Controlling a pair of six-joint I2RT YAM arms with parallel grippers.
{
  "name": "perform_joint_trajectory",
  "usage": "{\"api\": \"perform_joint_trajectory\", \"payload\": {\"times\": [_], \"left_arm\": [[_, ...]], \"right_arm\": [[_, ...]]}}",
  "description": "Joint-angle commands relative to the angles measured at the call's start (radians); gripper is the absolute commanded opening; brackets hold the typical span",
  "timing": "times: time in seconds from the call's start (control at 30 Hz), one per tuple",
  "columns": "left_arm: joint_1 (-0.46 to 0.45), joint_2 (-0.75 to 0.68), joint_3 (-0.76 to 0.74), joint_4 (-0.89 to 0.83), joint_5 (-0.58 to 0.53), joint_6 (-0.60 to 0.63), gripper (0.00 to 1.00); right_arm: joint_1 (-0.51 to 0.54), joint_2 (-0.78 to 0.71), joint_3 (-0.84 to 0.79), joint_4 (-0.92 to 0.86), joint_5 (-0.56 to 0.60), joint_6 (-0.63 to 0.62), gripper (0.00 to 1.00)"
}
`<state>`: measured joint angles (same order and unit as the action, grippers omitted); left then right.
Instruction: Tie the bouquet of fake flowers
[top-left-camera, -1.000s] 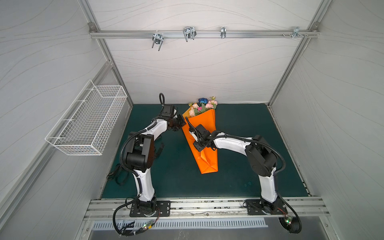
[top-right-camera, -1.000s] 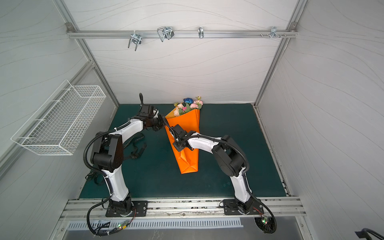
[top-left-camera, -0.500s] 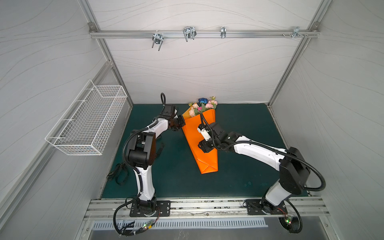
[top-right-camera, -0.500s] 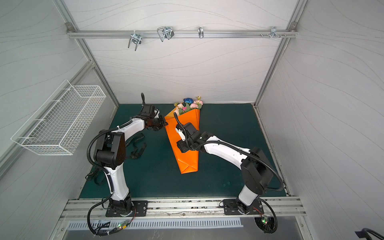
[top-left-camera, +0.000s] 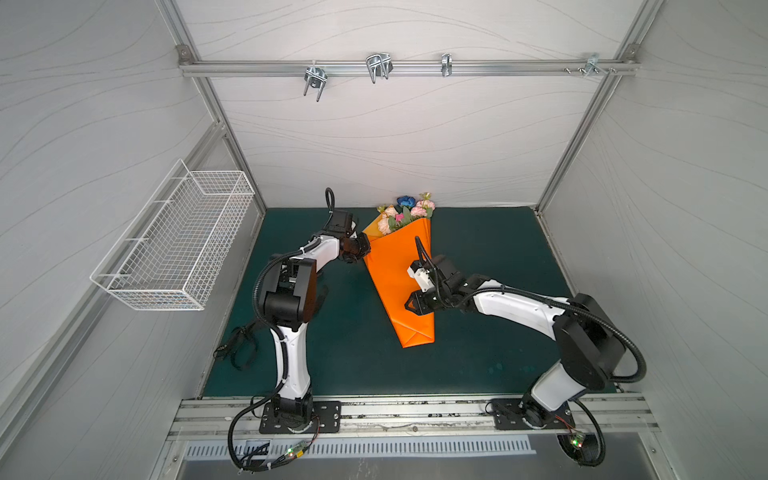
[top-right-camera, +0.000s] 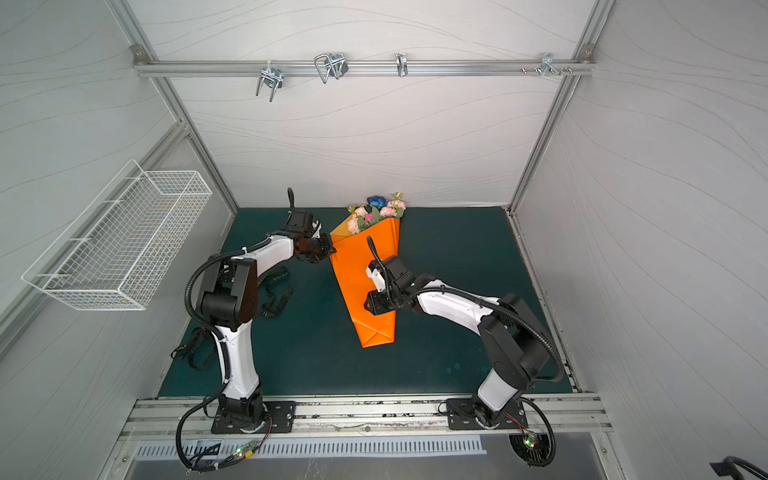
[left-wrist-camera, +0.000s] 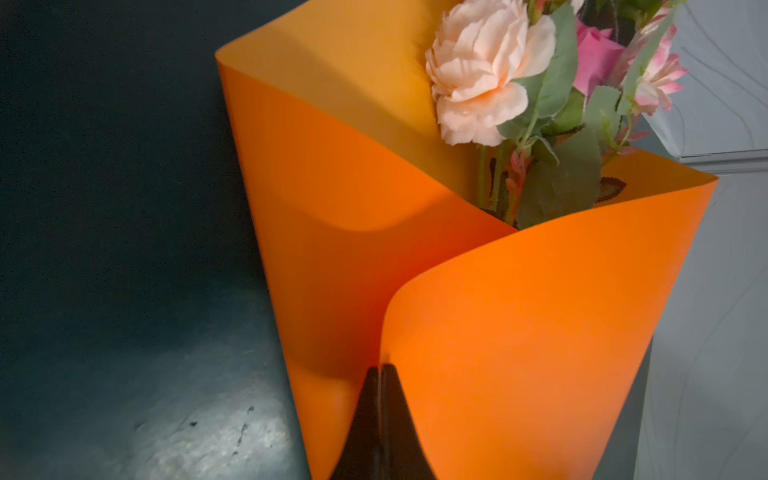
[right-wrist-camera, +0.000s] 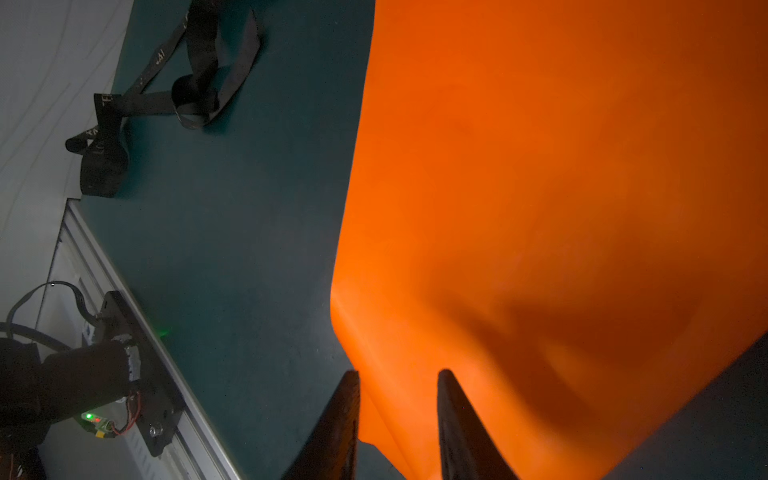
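Since the bouquet of fake flowers (top-left-camera: 405, 212) lies on the green worktop (top-left-camera: 478, 249) with its blooms by the back wall and its stems hidden in the orange wrapping paper (top-left-camera: 395, 282), the cone needs holding rolled. The left hand (left-wrist-camera: 380, 370) is pinched tight on the overlapping flap. The right hand (right-wrist-camera: 399, 374) straddles the narrow lower part, jaws part-way apart; whether it grips I cannot tell. It should probably squeeze gently, without creasing. The black ribbon (right-wrist-camera: 174, 95) lies apart, untouched.
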<state>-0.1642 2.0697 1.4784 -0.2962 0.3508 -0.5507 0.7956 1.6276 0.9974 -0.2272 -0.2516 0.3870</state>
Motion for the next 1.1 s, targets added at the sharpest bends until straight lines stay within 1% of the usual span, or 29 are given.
{"api": "perform_joint_trajectory", "payload": {"times": [0.0,0.27,0.5,0.53,0.57,0.63,0.67,0.73,0.77,0.8,0.93,1.0,1.03,1.07], "left_arm": [[0.005,0.015,0.037,-0.015,-0.051,0.022,0.0],[0.004,0.035,0.023,-0.002,-0.064,0.006,0.0],[0.004,0.055,0.029,-0.013,-0.101,-0.011,0.0],[0.004,0.053,0.031,-0.012,-0.102,-0.014,0.02],[0.005,0.052,0.03,-0.012,-0.103,-0.019,0.1],[0.004,0.041,0.029,-0.02,-0.102,-0.025,0.2],[0.004,0.028,0.025,-0.023,-0.104,-0.028,0.27],[0.005,-0.012,0.006,-0.022,-0.119,-0.035,0.43],[0.004,-0.04,-0.006,-0.025,-0.134,-0.036,0.49],[0.005,-0.07,-0.015,-0.038,-0.156,-0.037,0.51],[0.003,-0.205,-0.081,-0.077,-0.242,-0.051,0.53],[-0.006,-0.293,-0.16,-0.055,-0.231,-0.07,0.53],[-0.016,-0.331,-0.199,-0.041,-0.212,-0.08,0.51],[-0.033,-0.371,-0.247,-0.022,-0.181,-0.088,0.48]], "right_arm": [[0.006,0.03,-0.018,0.061,-0.071,0.05,0.31],[0.013,0.071,-0.066,0.104,-0.085,0.076,0.29],[0.014,0.067,-0.125,0.116,-0.058,0.086,0.29],[0.014,0.069,-0.129,0.12,-0.054,0.085,0.29],[0.014,0.072,-0.133,0.125,-0.054,0.087,0.29],[0.015,0.078,-0.138,0.132,-0.051,0.089,0.29],[0.015,0.081,-0.14,0.136,-0.05,0.092,0.29],[0.015,0.086,-0.142,0.143,-0.049,0.095,0.29],[0.015,0.089,-0.141,0.145,-0.046,0.096,0.29],[0.015,0.089,-0.143,0.149,-0.046,0.098,0.29],[0.016,0.089,-0.15,0.153,-0.043,0.102,0.29],[0.015,0.089,-0.156,0.158,-0.038,0.104,0.29],[0.014,0.09,-0.158,0.16,-0.038,0.106,0.29],[0.014,0.09,-0.161,0.163,-0.038,0.107,0.29]]}}
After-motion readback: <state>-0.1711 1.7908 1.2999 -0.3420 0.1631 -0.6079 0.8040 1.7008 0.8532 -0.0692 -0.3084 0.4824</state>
